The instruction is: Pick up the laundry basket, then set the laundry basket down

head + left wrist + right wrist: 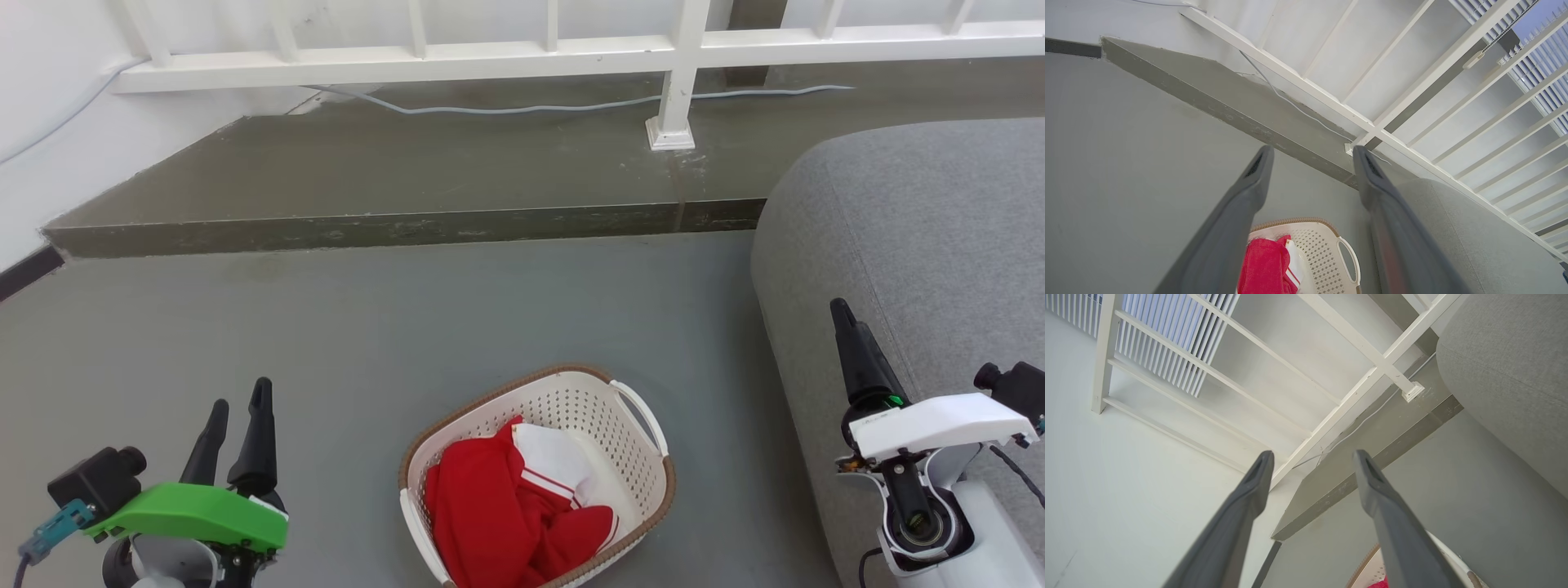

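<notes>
The laundry basket (637, 465) is cream-white perforated plastic with a brown rim band. It stands on the grey floor at the bottom middle of the head view, holding a red and white garment (506, 506). My left gripper (241, 408) is open to the basket's left, apart from it, with nothing between its fingers. The right gripper (845, 318) hovers to the basket's right, in front of the sofa. In the left wrist view the basket (1327, 245) lies low between the open fingers (1249, 183). The right wrist view shows open fingers (1372, 482) and a sliver of the basket's rim (1447, 549).
A grey sofa (922, 237) fills the right side, close to the right arm. A raised concrete step (408, 224) runs across the back, with a white railing (678, 73) and a pale cable (531, 106) on it. A white wall (49, 122) stands at the left.
</notes>
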Motion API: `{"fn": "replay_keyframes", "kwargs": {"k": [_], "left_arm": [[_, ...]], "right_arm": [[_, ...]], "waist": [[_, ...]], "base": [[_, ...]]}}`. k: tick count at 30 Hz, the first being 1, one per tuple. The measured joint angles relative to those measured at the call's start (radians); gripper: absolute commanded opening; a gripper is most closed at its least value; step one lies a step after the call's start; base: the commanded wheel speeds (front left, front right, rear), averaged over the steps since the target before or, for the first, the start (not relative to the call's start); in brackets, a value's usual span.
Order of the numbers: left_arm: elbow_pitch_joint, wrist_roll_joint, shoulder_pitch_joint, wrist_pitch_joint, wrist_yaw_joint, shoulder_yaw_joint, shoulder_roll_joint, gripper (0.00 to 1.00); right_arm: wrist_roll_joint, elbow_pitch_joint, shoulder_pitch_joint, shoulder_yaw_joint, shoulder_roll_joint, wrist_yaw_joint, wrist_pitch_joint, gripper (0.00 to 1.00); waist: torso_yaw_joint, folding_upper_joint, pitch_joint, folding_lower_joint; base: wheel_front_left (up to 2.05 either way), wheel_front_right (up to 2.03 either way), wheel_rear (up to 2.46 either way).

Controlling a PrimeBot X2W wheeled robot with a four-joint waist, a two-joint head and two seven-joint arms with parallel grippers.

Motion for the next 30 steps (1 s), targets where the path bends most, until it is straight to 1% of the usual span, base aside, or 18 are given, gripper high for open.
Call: {"fn": "replay_keyframes", "kwargs": {"k": [9,30], "left_arm": [[-0.02,0.116,0.0,-0.035,0.007,-0.004,-0.017,1.0],[-0.051,0.394,0.0,-0.11,0.006,-0.022,-0.022,1.0]], "right_arm": [[-0.119,-0.002,-0.005,0.02,0.0,0.0,-0.035,1.0],[-0.382,-0.009,-0.017,0.048,0.004,0.0,-0.109,1.0]], "waist": [[-0.004,0.0,0.0,0.0],[-0.011,0.0,0.0,0.0]], "base": [[0.0,0.0,0.0],[0.0,0.0,0.0]]}}
